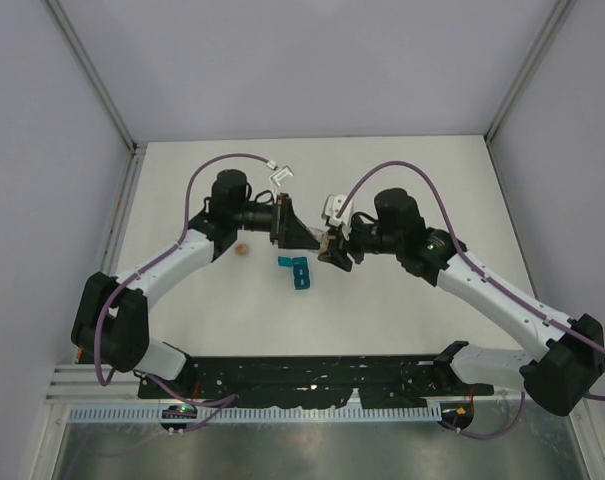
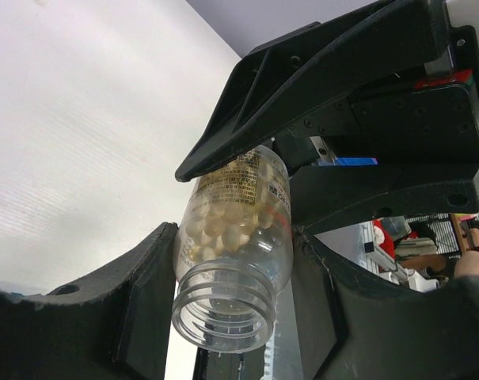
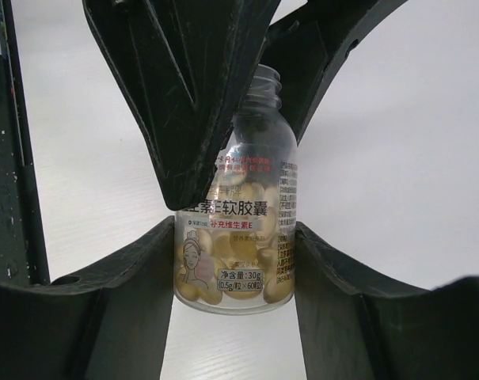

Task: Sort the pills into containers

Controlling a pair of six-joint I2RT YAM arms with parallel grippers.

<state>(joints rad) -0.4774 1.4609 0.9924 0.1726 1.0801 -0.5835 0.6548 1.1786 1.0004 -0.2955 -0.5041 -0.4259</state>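
A clear vial (image 1: pixel 326 243) hangs in the air between both arms, above the table. It holds the pills (image 3: pixel 241 273), pale yellow capsules, also seen as pills (image 2: pixel 223 226) behind the vial's uncapped mouth. My left gripper (image 2: pixel 235 297) is opening around the vial (image 2: pixel 233 265) near its threaded neck. My right gripper (image 3: pixel 237 273) has both fingers pressed on the vial (image 3: pixel 251 186) at its base. The teal containers (image 1: pixel 297 271) lie on the table just below and left of the vial, one lid raised. No pill shows in them.
A round tan cap disc (image 1: pixel 242 249) lies on the table beside the left arm. The left arm's small white camera mount sits farther back. Grey walls close in the table on the left, right and far sides.
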